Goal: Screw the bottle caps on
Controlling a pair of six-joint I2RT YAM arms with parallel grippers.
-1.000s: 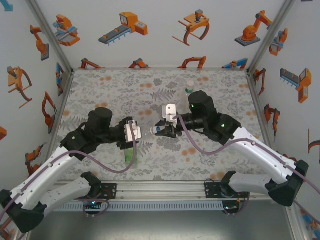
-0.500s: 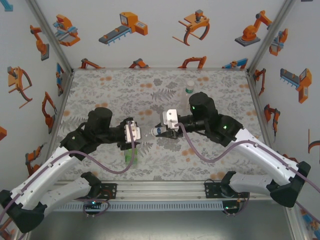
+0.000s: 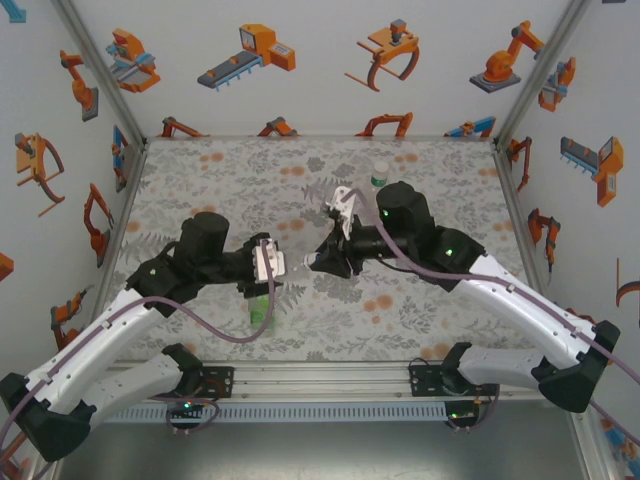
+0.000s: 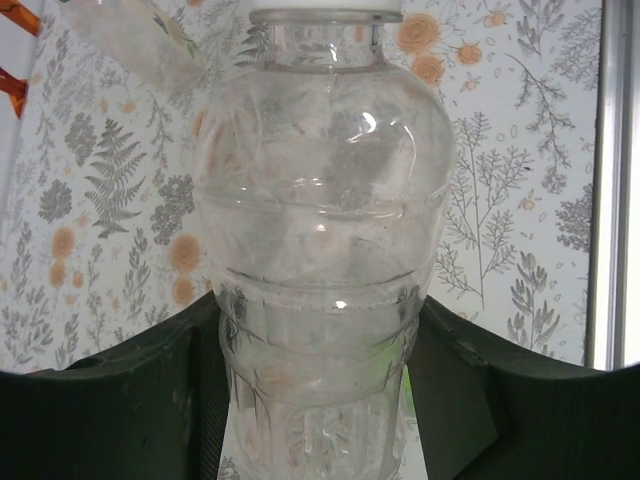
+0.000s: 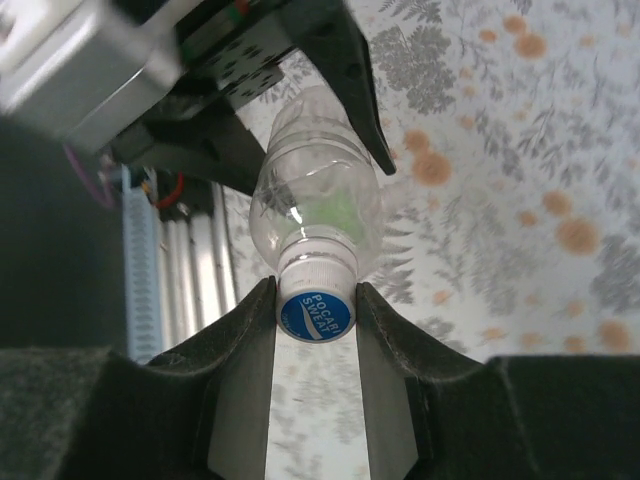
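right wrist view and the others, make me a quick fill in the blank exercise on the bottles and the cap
1. The cap pinched by the right gripper has a ___ printed top.
2. The left gripper grips the clear bottle by its body, with the bottle's neck pointing toward the ___ gripper.
3. The far bottle, upright on the mat, has a ___ neck band.
4. In the top view, the green-tinted bottle is on the mat's ___ half.

Missing words: blue; right; green; left

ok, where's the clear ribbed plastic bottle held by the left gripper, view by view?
Top external: clear ribbed plastic bottle at picture centre, lying level.
Left wrist: bottle mid-frame, neck up.
Right wrist: bottle centre, neck toward camera.
Shared landmark: its round white plastic screw cap.
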